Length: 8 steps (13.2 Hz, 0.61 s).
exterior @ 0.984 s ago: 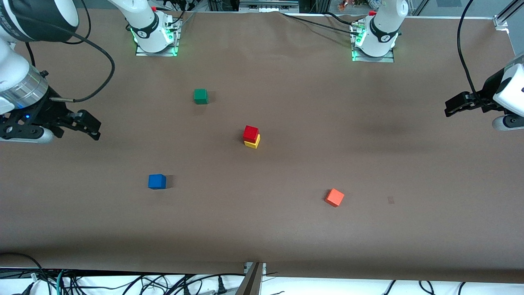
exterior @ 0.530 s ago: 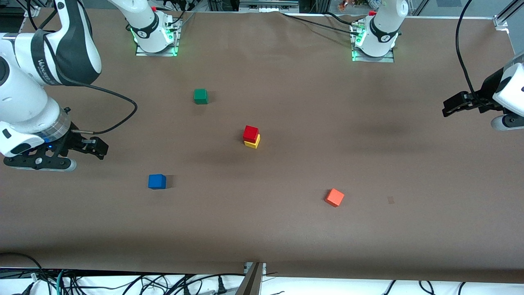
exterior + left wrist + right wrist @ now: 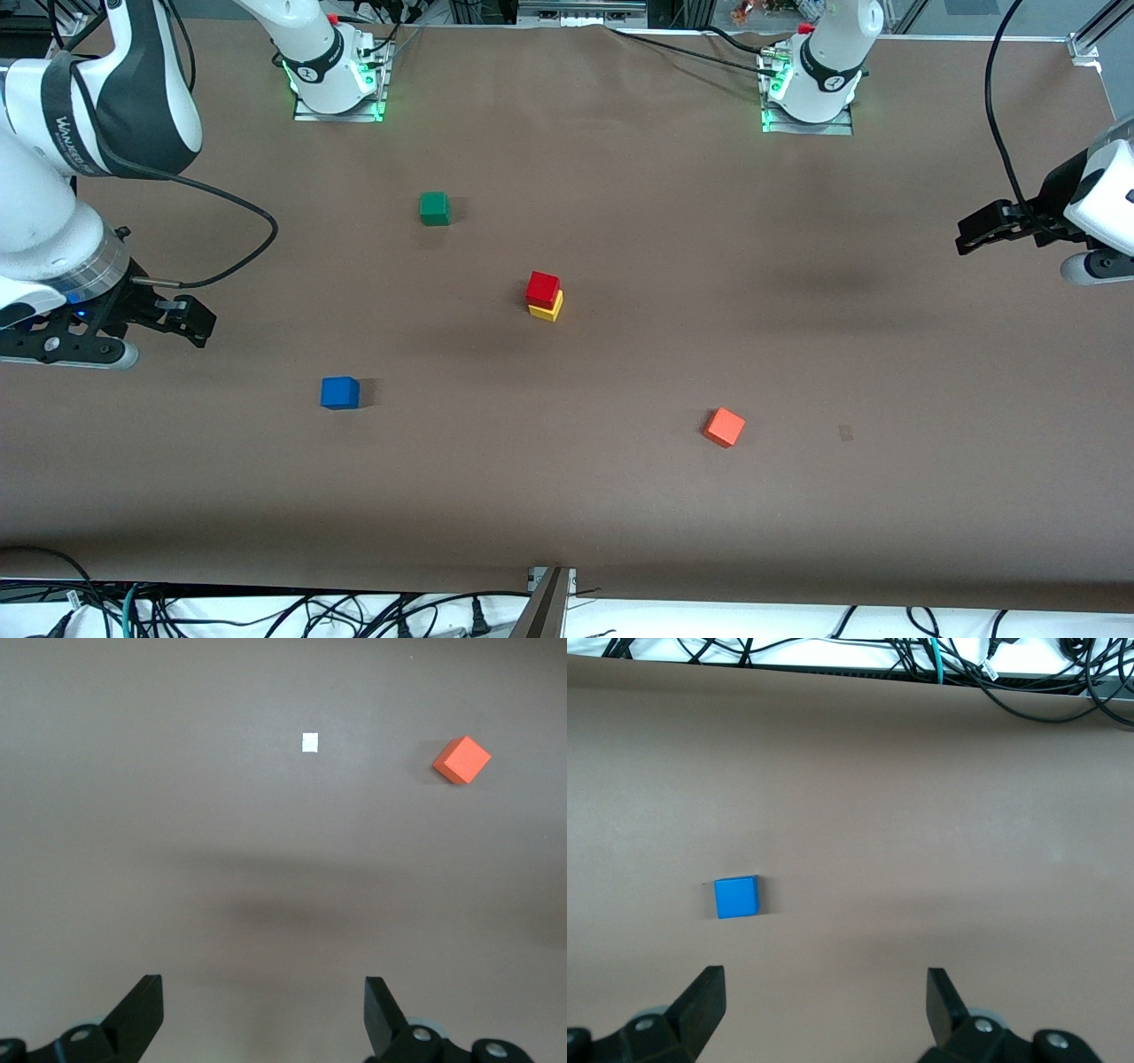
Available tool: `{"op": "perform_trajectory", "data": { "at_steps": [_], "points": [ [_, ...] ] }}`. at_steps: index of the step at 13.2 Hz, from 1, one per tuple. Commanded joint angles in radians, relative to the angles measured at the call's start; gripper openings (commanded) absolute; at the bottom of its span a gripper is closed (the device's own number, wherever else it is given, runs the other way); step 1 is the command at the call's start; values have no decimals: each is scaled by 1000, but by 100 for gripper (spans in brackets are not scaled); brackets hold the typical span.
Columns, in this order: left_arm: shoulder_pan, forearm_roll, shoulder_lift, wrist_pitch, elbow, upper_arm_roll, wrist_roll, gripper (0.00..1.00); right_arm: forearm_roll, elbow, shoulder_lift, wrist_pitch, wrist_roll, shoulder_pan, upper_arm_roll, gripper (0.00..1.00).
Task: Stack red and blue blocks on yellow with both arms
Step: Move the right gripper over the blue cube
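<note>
The red block [image 3: 542,288] sits on the yellow block [image 3: 547,307] at the middle of the table. The blue block [image 3: 340,392] lies alone on the table, nearer the front camera and toward the right arm's end; it also shows in the right wrist view [image 3: 736,897]. My right gripper [image 3: 193,321] is open and empty, up over the table at the right arm's end, apart from the blue block. My left gripper [image 3: 973,234] is open and empty over the left arm's end of the table, where that arm waits.
A green cube [image 3: 434,208] lies closer to the robot bases than the stack. An orange cube [image 3: 725,427] lies nearer the front camera toward the left arm's end, also in the left wrist view [image 3: 462,760]. A small white mark [image 3: 310,742] is on the table.
My right arm swung down toward the blue block, then drew back a little toward its end of the table. The left gripper barely shifted. The blocks have not moved.
</note>
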Motion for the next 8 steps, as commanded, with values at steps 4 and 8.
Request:
{"op": "perform_trajectory", "data": {
  "at_steps": [4,8],
  "points": [
    [4,-23,15,-2,28,-7,21,100,1,-11,21,13,0,52,15,100],
    [4,-25,15,-2,28,-7,24,100,2,-39,30,-1,-10,49,12,100]
  ]
}}
